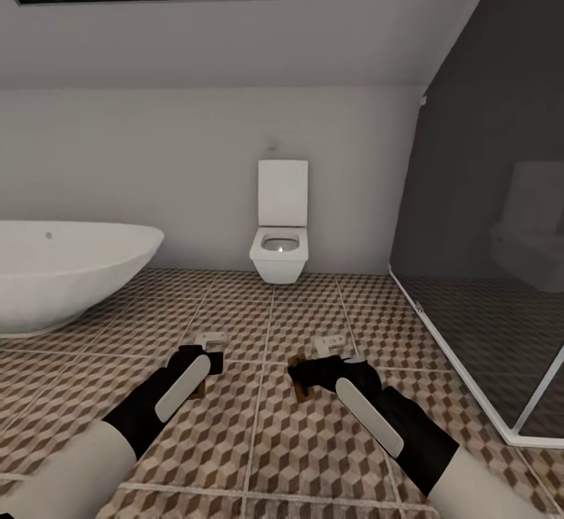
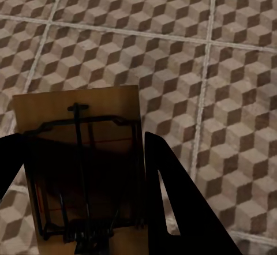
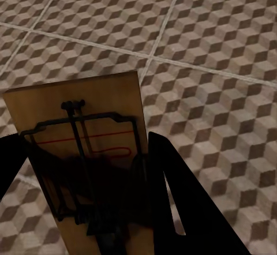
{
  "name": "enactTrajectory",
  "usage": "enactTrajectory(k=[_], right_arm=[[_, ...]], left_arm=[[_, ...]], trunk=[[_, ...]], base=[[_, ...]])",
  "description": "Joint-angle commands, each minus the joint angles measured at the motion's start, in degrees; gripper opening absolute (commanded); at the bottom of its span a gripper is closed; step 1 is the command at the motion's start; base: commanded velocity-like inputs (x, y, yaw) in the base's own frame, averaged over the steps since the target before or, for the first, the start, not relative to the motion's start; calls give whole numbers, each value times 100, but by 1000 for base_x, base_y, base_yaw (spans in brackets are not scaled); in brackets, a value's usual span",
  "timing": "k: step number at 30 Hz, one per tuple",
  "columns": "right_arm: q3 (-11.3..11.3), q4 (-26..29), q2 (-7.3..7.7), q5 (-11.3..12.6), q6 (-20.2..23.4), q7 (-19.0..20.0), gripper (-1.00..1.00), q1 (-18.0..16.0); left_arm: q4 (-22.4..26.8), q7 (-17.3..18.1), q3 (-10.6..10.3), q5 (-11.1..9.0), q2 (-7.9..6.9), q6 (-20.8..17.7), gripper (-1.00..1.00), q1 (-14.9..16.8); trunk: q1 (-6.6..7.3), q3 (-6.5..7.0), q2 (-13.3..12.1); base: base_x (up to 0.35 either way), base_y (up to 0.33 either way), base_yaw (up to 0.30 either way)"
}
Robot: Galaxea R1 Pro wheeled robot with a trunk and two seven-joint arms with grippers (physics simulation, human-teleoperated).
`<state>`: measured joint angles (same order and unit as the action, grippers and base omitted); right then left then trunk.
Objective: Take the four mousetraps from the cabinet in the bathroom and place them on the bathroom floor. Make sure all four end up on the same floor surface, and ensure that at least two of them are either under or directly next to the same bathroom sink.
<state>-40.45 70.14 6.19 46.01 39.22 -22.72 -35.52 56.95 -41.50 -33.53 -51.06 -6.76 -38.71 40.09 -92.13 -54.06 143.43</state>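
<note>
Two mousetraps ride with us above the bathroom floor (image 1: 266,456): our left gripper (image 2: 86,200) clamps one mousetrap (image 2: 81,122), our right gripper (image 3: 86,200) another (image 3: 86,116), held flat, seemingly for setting down.

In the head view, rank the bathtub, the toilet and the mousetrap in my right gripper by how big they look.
1. White oval bathtub, cut off by the frame edge.
2. White wall-hung toilet.
3. Brown wooden mousetrap in the right gripper, mostly hidden.
</note>
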Motion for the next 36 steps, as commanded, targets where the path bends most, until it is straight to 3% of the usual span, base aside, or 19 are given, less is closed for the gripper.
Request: enactTrajectory(k=[1,11,17,19,23,29,36], right_arm=[[-16,8,5,75,-5,-60,-100,-7],[-16,9,5,75,-4,-61,-100,-7],[-16,9,4,75,-3,-62,-100,-7],[-16,7,9,75,-3,-63,-100,-7],[-13,7,12,75,-4,-65,-100,-7],[-13,8,13,75,-3,-66,-100,-7],[-8,13,14,75,-3,-66,-100,-7]], left_arm=[[9,-60,-24,-36,-7,-14,-100,7],[153,-57,-23,-35,-13,-12,-100,6],[922,-87,-2,-42,-55,-119,-100,3],[1248,-137,63,-52,-118,-356,-100,16],[1572,-264,336,-47,-218,-911,-100,44],[2037,-683,1017,-46,-267,-1825,-100,309],[2071,-808,1224,-47,-253,-2064,-100,498]], trunk=[[-1,-29,5],[-27,-251,18],[-42,-384,26],[-47,-428,29],[-58,-517,34],[-73,-650,42],[-91,-805,52]], base=[[0,0,0],[0,0,0],[0,0,0],[0,0,0],[0,0,0],[0,0,0],[0,0,0]])
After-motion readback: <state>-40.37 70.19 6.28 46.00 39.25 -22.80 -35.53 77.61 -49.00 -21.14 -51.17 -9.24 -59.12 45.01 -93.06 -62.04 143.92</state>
